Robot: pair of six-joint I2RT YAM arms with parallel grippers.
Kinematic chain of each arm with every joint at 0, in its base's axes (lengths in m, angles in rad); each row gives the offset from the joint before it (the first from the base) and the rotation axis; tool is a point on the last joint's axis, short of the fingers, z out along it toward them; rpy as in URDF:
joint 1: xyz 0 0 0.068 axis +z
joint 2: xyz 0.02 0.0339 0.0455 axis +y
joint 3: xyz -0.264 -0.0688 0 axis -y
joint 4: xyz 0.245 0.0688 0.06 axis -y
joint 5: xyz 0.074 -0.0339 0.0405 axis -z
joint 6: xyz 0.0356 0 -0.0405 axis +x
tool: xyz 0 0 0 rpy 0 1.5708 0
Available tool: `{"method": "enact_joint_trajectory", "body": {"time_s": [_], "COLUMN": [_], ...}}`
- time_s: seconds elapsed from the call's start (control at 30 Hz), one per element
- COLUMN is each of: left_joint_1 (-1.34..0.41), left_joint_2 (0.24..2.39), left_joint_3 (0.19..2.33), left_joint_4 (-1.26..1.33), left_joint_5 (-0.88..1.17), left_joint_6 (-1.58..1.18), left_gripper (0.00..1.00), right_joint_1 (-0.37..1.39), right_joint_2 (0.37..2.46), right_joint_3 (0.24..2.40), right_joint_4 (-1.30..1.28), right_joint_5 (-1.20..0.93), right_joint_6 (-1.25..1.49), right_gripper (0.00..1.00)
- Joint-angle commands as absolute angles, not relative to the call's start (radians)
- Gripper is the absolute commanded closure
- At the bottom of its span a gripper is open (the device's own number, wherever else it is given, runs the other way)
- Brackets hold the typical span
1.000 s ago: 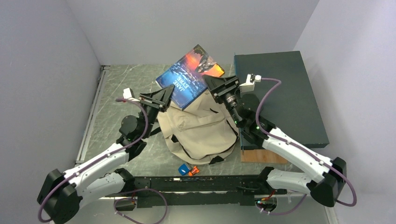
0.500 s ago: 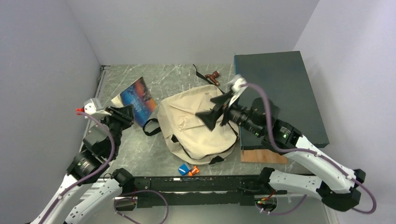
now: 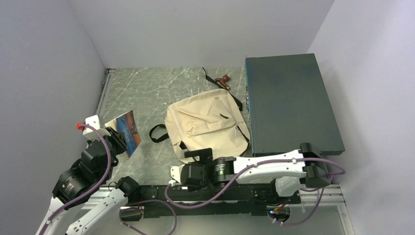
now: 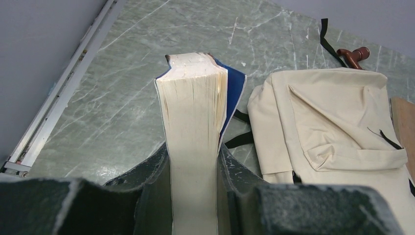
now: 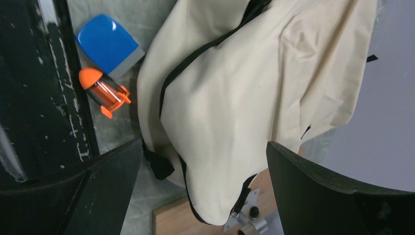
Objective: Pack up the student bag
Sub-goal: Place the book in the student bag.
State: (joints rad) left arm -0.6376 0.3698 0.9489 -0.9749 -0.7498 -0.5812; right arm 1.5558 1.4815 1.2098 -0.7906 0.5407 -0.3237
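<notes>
Left wrist view: left fingers (image 4: 155, 169) are part closed, clamped on both covers of a thick book (image 4: 193, 107). The book is held upright w/ its cream page edge facing the cam and a blue cover on the right. Below it is the green marbled table (image 4: 122, 88). Right of the book lies the bag (image 4: 333, 127): cream canvas, flat on the table, front pocket up, black straps showing at its edges. A strap w/ a brown item beside it (image 4: 356, 54) trails off its far side. A strip of wood board (image 4: 403, 122) shows at the frame's right edge.

Right wrist view: right fingers (image 5: 303, 176) are spread wide, holding nothing. The bag's near edge fills the gap between them; can't tell if they touch it. By the bag's near corner sit a small blue block (image 5: 105, 45) and an orange-capped clear item (image 5: 102, 92), side by side, next to the black base rail (image 5: 29, 98).

Top view: left arm sits near-left w/ the book raised above the table, apart from the bag. The bag is mid-table. Right arm lies low along the near edge. A big dark teal box (image 3: 291, 105) lies just beside the bag, on its right.
</notes>
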Motion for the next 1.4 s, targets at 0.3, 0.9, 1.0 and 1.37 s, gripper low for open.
{"method": "enact_joint_trajectory", "body": {"time_s": [0.3,0.9,1.0,1.37], "left_joint_1": [-0.640,-0.640,-0.640,-0.640], "left_joint_2": [0.347,0.356,0.365,0.321], "left_joint_3": [1.002,0.985,0.985,0.998], "left_joint_4": [-0.832,-0.841,-0.840,-0.812], "left_joint_5": [-0.752,-0.664,-0.610,-0.442], "left_joint_6": [-0.578,-0.656,-0.698,-0.822], "left_gripper": [1.00,1.00,1.00,1.00], "right_joint_1": [1.556,1.303,1.257,1.087], "right_joint_2": [1.601,1.755,1.781,1.857], "right_joint_3": [0.980,1.424,1.587,1.989], "right_joint_4": [-0.734,-0.695,-0.717,-0.715], "right_joint_5": [0.824,0.833,0.764,0.508], "right_joint_6": [-0.258,-0.110,-0.012,0.194], "right_gripper": [0.00,0.82,0.93,1.00]}}
